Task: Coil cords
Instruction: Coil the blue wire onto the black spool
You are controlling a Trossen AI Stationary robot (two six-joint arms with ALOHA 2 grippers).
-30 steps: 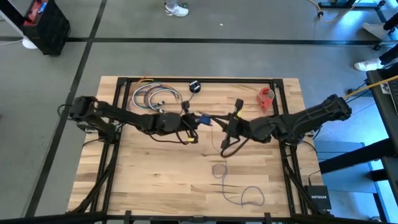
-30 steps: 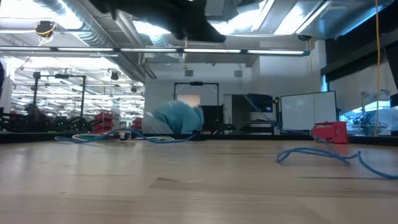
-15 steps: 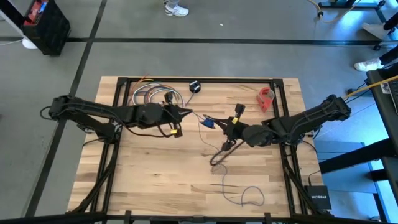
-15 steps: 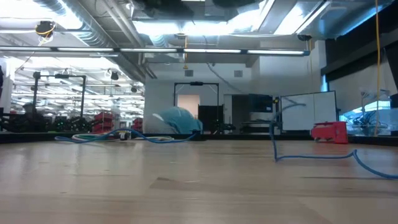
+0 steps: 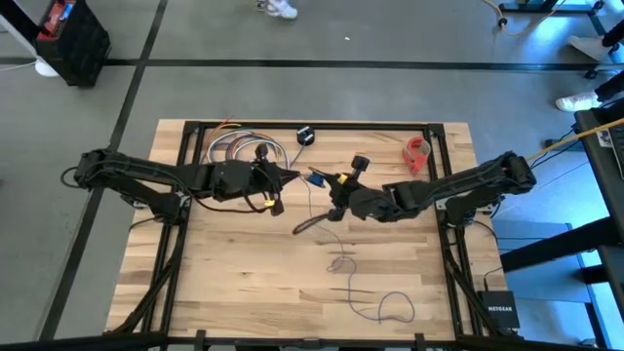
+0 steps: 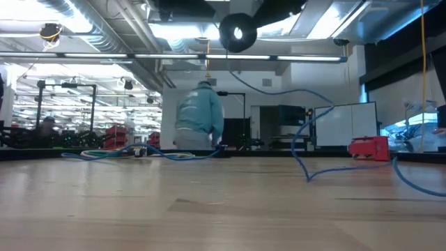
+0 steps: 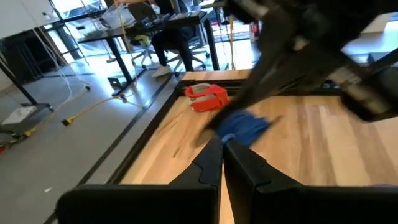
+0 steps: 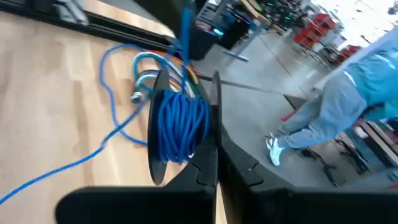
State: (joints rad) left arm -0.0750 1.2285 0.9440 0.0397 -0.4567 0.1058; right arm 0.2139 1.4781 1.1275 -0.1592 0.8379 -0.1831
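Above mid-table, the right hand (image 5: 336,182), pinched on the raised spool (image 6: 237,32), needs steady turns; the left hand (image 5: 292,175), pressed together, should keep the cord (image 5: 380,307) trailing over the table (image 5: 224,283) taut.

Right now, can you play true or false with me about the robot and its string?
1. The right pincer holds a black spool wound with cord. True.
2. The spool is lying flat on the table. False: it is lifted above the table.
3. The red object is in the left pincer. False: it sits on the table near the far edge.
4. Some cord trails down onto the table. True.
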